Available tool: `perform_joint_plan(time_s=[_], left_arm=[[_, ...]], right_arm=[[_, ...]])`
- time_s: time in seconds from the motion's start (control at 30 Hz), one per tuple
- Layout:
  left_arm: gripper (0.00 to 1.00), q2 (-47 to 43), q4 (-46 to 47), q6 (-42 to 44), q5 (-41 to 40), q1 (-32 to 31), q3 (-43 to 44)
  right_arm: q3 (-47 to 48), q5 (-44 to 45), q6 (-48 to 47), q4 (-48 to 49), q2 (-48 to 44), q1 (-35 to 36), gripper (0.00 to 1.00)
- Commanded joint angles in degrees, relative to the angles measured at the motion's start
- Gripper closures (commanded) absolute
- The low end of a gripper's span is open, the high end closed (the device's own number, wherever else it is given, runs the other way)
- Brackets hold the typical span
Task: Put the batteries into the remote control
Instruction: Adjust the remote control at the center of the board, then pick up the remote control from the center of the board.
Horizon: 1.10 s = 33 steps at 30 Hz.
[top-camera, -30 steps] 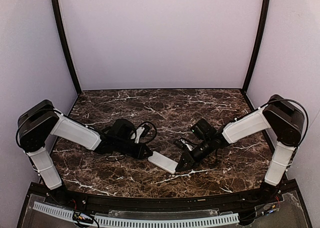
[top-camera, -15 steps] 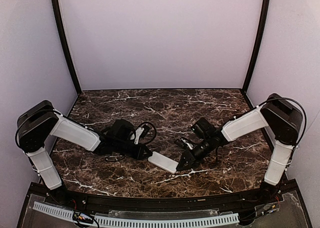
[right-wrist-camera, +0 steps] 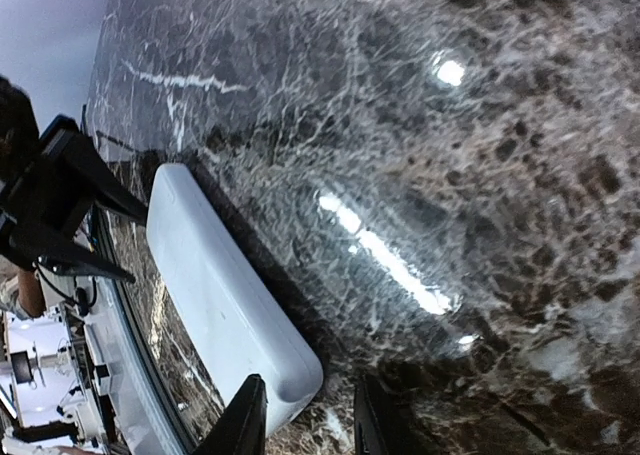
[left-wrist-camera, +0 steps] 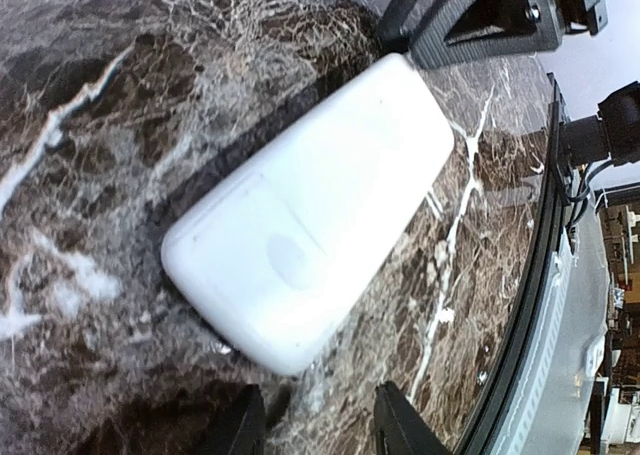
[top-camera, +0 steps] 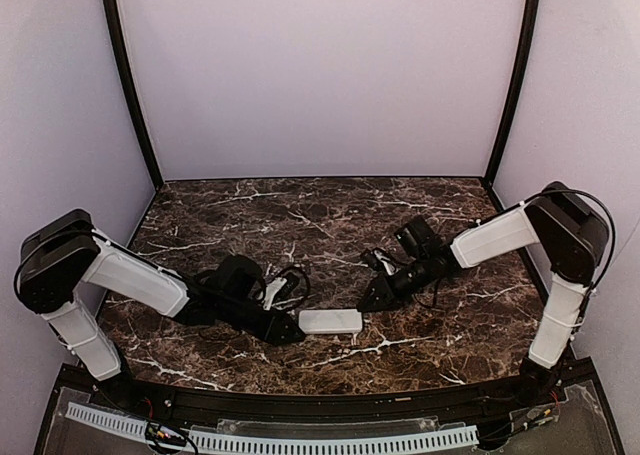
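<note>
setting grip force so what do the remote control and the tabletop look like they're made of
Remote control: looks like white moulded plastic, smooth with a faint sheen, rounded edges, shallow oval dimple. Tabletop: dark brown marble look with white veins, polished, mirroring lights; real stone or laminate, cannot tell.

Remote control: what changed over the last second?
The remote control turned from slanted to level and lies flat, back up, on the table. Both jaws opened: the left gripper and right gripper let go, the right drawing back. Both stay low at its ends.
</note>
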Motion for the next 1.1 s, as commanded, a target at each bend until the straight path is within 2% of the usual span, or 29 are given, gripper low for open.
perform_joint_plan(time_s=[0.0, 0.07, 0.17, 0.27, 0.37, 0.4, 0.47, 0.57, 0.63, 0.73, 0.9, 1.07], left_arm=[[0.56, -3.0, -7.0, 0.1, -0.5, 0.7, -3.9], [0.52, -6.1, -6.5, -0.2, -1.3, 1.5, -4.9], [0.45, -9.2, -6.2, 1.3, -1.9, 3.1, -5.8], [0.32, -11.9, -11.8, 8.4, -5.4, 3.2, -3.3], [0.21, -11.7, -15.1, 13.6, -8.3, 3.3, -0.4], [0.12, -10.5, -14.8, 15.0, -8.3, 3.2, 0.8], [0.03, -7.9, -18.8, 19.4, -9.5, 2.9, 4.6], [0.01, -4.2, -24.4, 28.5, -13.9, 1.8, 11.6], [0.01, -2.6, -26.5, 35.3, -13.3, 1.6, 14.4], [0.02, 0.1, -27.4, 40.4, -9.0, 0.8, 16.8], [0.01, 4.6, -31.4, 49.2, -8.0, -2.1, 21.2], [0.02, 9.0, -35.1, 52.9, -7.0, -2.9, 26.7]], right_arm=[[2.3, 2.7, -1.8, 0.8, 1.2, -0.7, 0.69], [3.1, 2.1, -2.0, 0.7, 1.5, -0.8, 0.67], [3.9, 1.4, -2.8, 0.5, 0.8, -0.9, 0.60], [4.4, 0.8, -3.7, 0.2, -0.3, -1.8, 0.55], [4.3, 0.4, -4.6, 0.2, -2.1, -3.4, 0.43], [4.1, 0.6, -5.0, 0.1, -3.1, -4.0, 0.39], [3.7, 1.0, -5.9, -0.1, -5.2, -5.0, 0.29], [2.4, 2.4, -7.2, -0.1, -9.4, -6.5, 0.17], [1.5, 3.4, -8.2, 0.0, -12.1, -7.4, 0.11], [0.0, 6.3, -9.3, -0.1, -16.4, -8.3, 0.03], [-2.8, 11.7, -9.3, 1.1, -24.0, -9.5, 0.01], [-8.3, 13.3, -5.7, 7.2, -32.5, -11.9, 0.01]])
